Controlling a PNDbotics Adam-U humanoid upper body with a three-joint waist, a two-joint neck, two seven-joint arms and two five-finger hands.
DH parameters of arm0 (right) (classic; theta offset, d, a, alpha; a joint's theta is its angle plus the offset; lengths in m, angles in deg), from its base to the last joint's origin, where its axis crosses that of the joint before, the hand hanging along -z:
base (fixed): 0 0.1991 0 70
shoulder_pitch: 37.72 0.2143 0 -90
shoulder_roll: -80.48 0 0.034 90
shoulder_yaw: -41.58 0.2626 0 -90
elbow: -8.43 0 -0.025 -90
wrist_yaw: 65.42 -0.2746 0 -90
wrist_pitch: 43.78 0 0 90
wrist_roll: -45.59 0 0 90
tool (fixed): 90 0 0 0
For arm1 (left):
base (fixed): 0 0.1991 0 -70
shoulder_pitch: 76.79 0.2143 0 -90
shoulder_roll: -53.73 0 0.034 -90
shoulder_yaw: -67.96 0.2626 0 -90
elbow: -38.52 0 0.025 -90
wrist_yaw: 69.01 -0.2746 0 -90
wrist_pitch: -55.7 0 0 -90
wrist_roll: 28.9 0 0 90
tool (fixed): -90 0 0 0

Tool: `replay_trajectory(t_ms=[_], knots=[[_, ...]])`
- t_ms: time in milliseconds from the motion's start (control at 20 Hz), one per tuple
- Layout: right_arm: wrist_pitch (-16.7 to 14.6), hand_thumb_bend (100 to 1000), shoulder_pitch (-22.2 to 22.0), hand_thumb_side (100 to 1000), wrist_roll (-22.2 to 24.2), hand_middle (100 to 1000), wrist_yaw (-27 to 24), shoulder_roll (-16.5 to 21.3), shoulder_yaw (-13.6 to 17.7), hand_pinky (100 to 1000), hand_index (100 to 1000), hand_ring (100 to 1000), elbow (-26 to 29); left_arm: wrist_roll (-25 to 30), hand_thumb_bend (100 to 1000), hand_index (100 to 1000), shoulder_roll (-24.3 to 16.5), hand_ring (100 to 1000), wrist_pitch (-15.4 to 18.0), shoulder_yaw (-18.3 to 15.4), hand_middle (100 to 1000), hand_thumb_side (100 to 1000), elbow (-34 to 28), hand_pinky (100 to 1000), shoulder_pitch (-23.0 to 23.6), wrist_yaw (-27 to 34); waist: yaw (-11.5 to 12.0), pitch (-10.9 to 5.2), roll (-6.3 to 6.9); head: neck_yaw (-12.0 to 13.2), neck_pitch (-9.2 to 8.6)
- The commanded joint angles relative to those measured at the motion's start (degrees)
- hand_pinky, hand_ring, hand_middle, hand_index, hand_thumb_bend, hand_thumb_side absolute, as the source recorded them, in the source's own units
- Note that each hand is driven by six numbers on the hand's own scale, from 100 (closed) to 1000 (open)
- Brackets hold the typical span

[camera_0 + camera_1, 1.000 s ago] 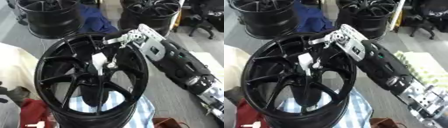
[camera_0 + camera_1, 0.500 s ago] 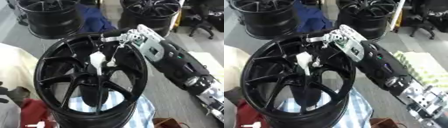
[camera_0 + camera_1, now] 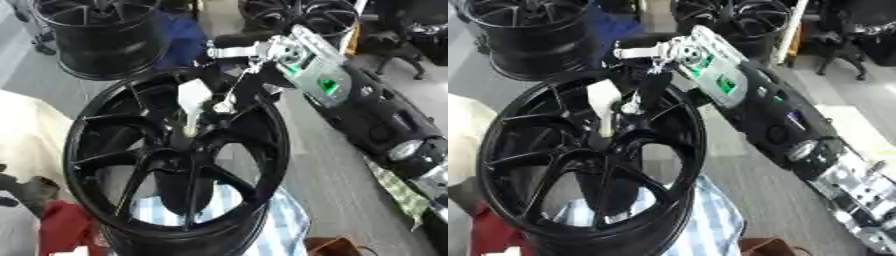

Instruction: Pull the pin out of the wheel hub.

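while my right robot hand (image 3: 254, 52) pinches a thin line above the wheel hub (image 3: 179, 145), the pin (image 3: 192, 102) hangs just below its fingers, over the hub's centre. its long axis runs nearly upright, pale, with a white tag at its top. whether its tip sits in the bore i cannot tell. no left robot hand shows.

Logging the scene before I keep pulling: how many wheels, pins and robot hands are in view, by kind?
Black wheels: 3, the near wheel hub, one far left, one far right
White pin at the hub centre: 1
Robot hands: 1, the right hand; its fingers hard to read
Total: 5
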Motion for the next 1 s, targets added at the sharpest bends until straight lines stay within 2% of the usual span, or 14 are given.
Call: replay_trajectory(t_ms=[50, 150, 250, 400, 450, 500, 600, 700, 850, 1000], knots=[[1.65, 100, 0.83, 198, -0.83, 407, -4.38, 6.53, 2.35, 660, 497, 620, 5.99, -0.41, 100, 842, -1.01, 754, -0.14, -0.64, 665, 739, -1.10, 646, -0.07, 0.22, -0.57, -1.06, 0.09, 0.76, -0.13], [2.94, 100, -1.82, 200, -2.14, 412, -7.15, 11.90, 4.63, 666, 502, 623, 11.10, -0.70, 100, 842, -1.23, 755, -0.22, -0.96, 665, 740, -1.11, 646, 0.28, 0.13, -1.29, -1.32, -0.13, 1.42, -0.13], [4.39, 100, -6.59, 200, -4.47, 413, -8.66, 17.19, 8.31, 664, 505, 623, 16.29, -0.94, 100, 842, -1.37, 755, -0.30, -1.20, 665, 740, -1.17, 647, 0.50, 0.08, -2.02, -1.45, -0.31, 2.06, -0.13], [6.45, 100, -18.10, 210, -11.47, 423, -8.49, 23.20, 16.08, 669, 519, 630, 22.05, -1.26, 100, 843, -1.40, 755, -0.40, -1.54, 665, 740, -1.33, 647, 0.57, 0.09, -3.07, -1.33, -0.43, 2.97, -0.13], [7.15, 100, -22.64, 218, -14.29, 432, -6.99, 23.94, 18.98, 673, 530, 637, 23.18, -1.42, 100, 842, -1.42, 755, -0.45, -1.72, 665, 740, -1.40, 647, 0.61, 0.09, -3.42, -1.23, -0.49, 3.34, -0.13], [7.75, 100, -26.85, 247, -16.95, 468, -4.95, 23.90, 21.53, 684, 578, 660, 23.97, -1.59, 100, 842, -1.46, 754, -0.49, -1.88, 663, 740, -1.46, 647, 0.66, 0.07, -3.74, -1.12, -0.55, 3.72, -0.13], [9.19, 114, -35.42, 291, -23.14, 599, -0.26, 21.13, 26.39, 698, 752, 722, 23.38, -1.92, 100, 842, -1.61, 754, -0.52, -2.20, 662, 740, -1.54, 647, 0.78, -0.04, -4.63, -0.82, -0.72, 4.58, -0.13], [10.44, 158, -42.54, 364, -29.43, 742, 2.78, 16.42, 29.80, 714, 880, 770, 20.40, -2.08, 100, 842, -1.68, 754, -0.53, -2.33, 662, 740, -1.60, 647, 0.67, -0.12, -5.49, -0.51, -0.86, 5.03, -0.13], [11.79, 254, -50.58, 518, -38.36, 847, 4.88, 7.83, 33.66, 728, 936, 814, 13.62, -2.05, 100, 843, -1.75, 755, -0.56, -2.28, 663, 741, -1.66, 647, 0.34, -0.19, -6.28, -0.17, -1.02, 5.35, -0.13], [10.23, 241, -55.45, 533, -47.50, 859, 2.71, 0.30, 36.08, 707, 938, 809, 7.42, -1.97, 100, 843, -1.87, 755, -0.48, -2.25, 664, 740, -1.62, 648, 0.30, -0.26, -6.41, 0.00, -1.05, 5.51, -0.13]])
